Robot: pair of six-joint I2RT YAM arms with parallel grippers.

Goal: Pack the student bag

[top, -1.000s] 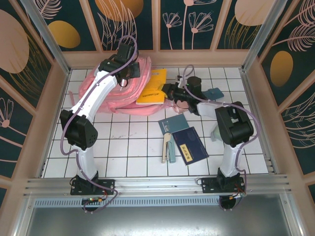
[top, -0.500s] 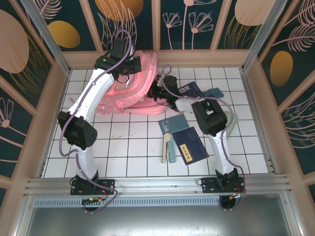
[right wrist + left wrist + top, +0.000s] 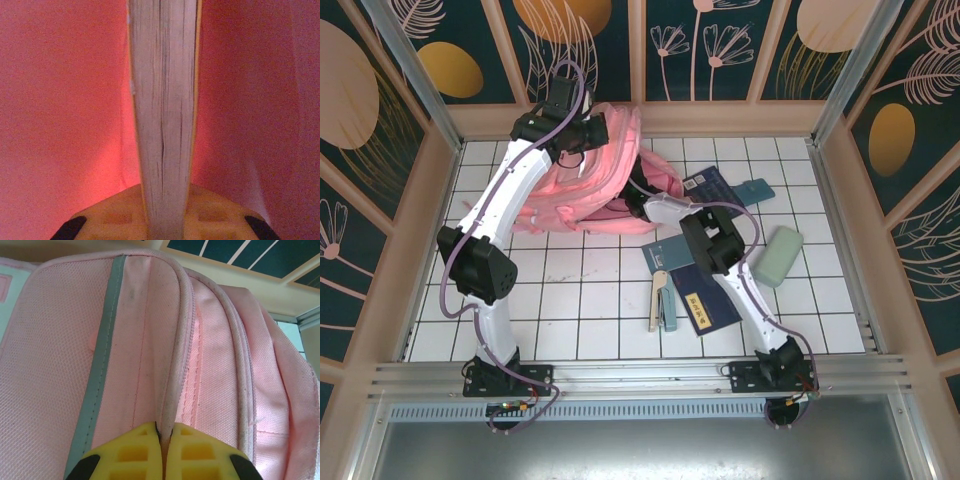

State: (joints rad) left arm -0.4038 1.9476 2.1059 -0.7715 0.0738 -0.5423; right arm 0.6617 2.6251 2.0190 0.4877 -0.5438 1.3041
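Where the white tiled table (image 3: pixel 570 310) meets the far wall of teal floral panels (image 3: pixel 720 45), one student bag (image 3: pixel 595 170) stands lifted, left of centre. The left gripper (image 3: pixel 162 435) is clamped on a fabric ridge of the bag. The right gripper (image 3: pixel 165 212) grips one book (image 3: pixel 162 100) inside it. On the tiles lie four flat booklets (image 3: pixel 705 298), one pale green case (image 3: pixel 777 256) and one stapler (image 3: pixel 663 300).

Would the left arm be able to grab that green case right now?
Probably not. Its gripper is shut on the edge of the bag, and the green case lies far right, beyond the right arm.
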